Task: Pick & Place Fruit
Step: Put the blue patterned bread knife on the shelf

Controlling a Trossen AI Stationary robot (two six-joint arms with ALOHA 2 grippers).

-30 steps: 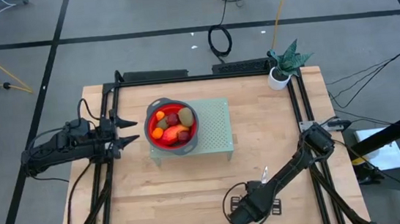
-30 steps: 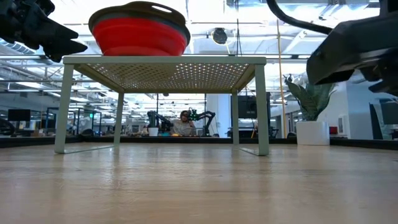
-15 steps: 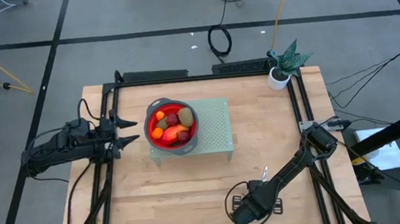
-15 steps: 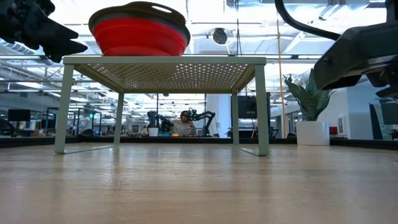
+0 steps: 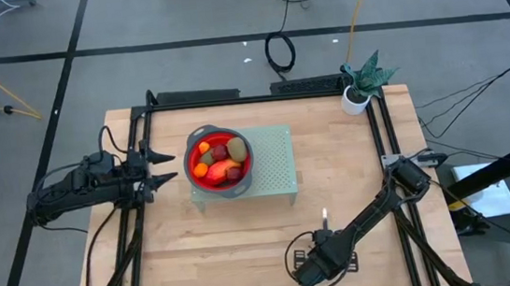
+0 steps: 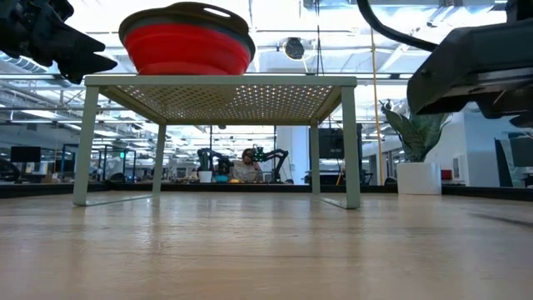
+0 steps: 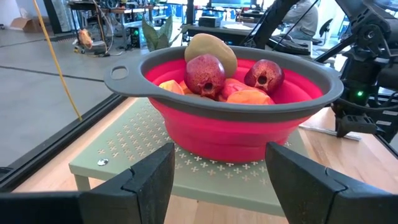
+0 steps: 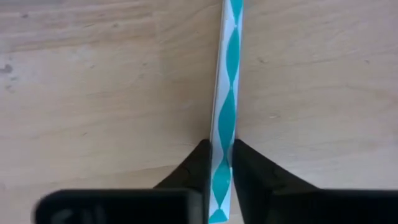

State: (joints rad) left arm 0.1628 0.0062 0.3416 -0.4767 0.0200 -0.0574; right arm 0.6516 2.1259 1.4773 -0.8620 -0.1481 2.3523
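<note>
The fruit (image 5: 217, 162) lay heaped in a red bowl (image 5: 240, 182) that stood on the nine o'clock end of a pale green perforated stand (image 5: 276, 164), a little toward twelve o'clock from the middle of the wooden table (image 5: 227, 240). From the left wrist view, two dark red pieces, an olive-brown one and several orange ones showed above the grey rim of the bowl (image 7: 249, 124).

The left gripper (image 5: 165, 168) hung at nine o'clock of the bowl, level with it and just beside its rim without touching. Its two fingers (image 7: 149, 180) stood wide apart, with nothing between them, and pointed at the bowl.

The right gripper (image 5: 324, 225) was low over the table at about five o'clock from the stand, well apart from it. Its jaws were closed narrow on a slim stick (image 8: 222, 106) with a white and blue-green wavy pattern; the fingertips (image 8: 199, 163) pressed on both sides of it. In the high view the stick (image 5: 324, 215) showed as a short bright sliver pointing toward twelve o'clock from the gripper.

A small potted plant (image 5: 362, 84) stood at the table's one o'clock corner. In the low view, a seated person (image 6: 246, 165) showed far off in the room behind the table.
</note>
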